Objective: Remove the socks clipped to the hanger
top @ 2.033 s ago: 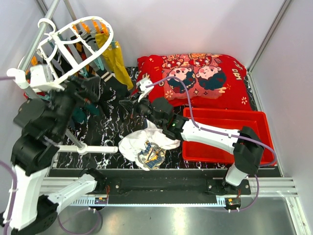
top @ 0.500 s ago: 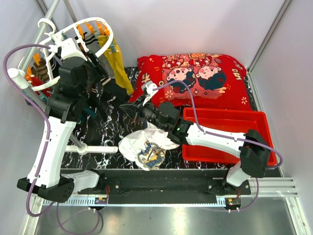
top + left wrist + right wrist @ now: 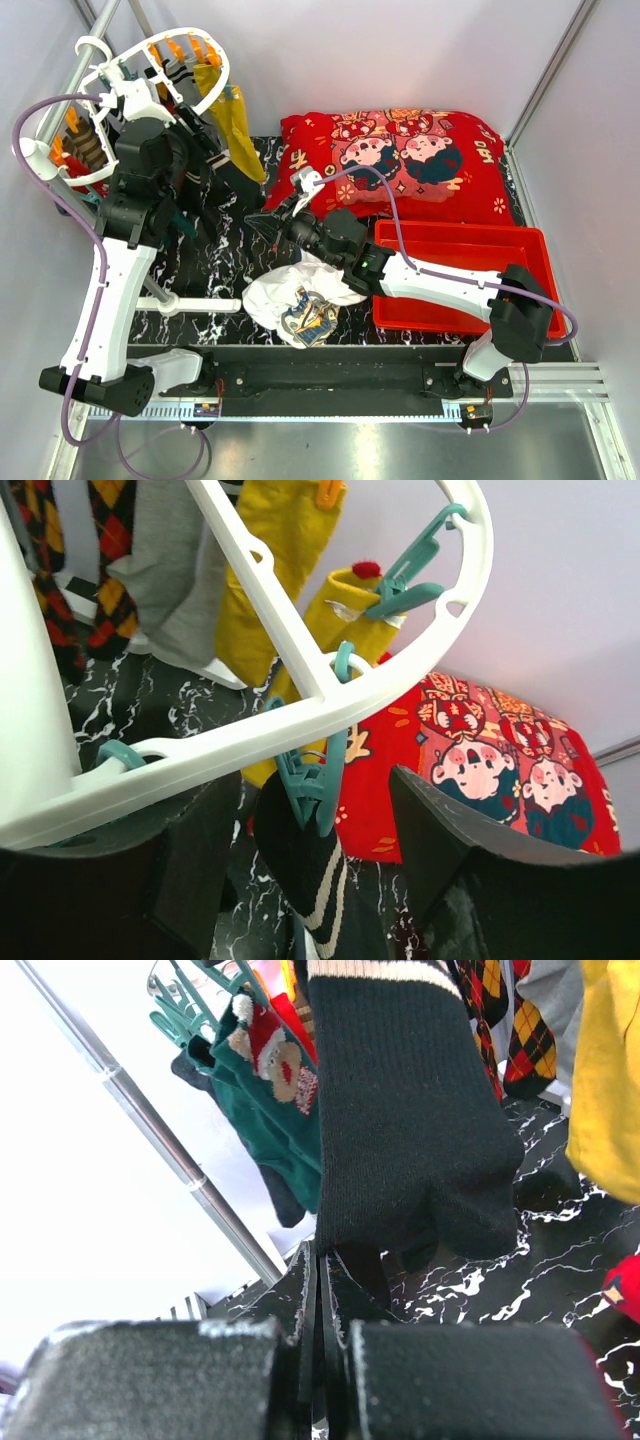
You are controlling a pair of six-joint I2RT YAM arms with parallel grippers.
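Observation:
The white oval hanger (image 3: pixel 92 45) hangs at the back left with several socks clipped on; its rim also shows in the left wrist view (image 3: pixel 300 715). My left gripper (image 3: pixel 320 865) is open, its fingers either side of a teal clip (image 3: pixel 315 780) that grips the black sock with white stripes (image 3: pixel 310 875). In the top view the left gripper (image 3: pixel 195 165) sits just under the hanger. My right gripper (image 3: pixel 320 1260) is shut on the toe end of that black sock (image 3: pixel 400 1140), high above the mat (image 3: pixel 262 222). Mustard-yellow socks (image 3: pixel 275 540), a dark teal sock (image 3: pixel 270 1110) and argyle socks (image 3: pixel 520 1040) hang nearby.
A grey metal rail (image 3: pixel 105 20) slants behind the hanger and crosses the right wrist view (image 3: pixel 180 1160). A red cartoon cushion (image 3: pixel 420 160) lies at the back, a red tray (image 3: pixel 460 280) at the right. A white cloth heap with socks (image 3: pixel 290 295) lies below the right gripper.
My left arm has moved down and across at the hanger, bringing its open fingers round the teal clip. The right gripper has stayed at the black sock's toe.

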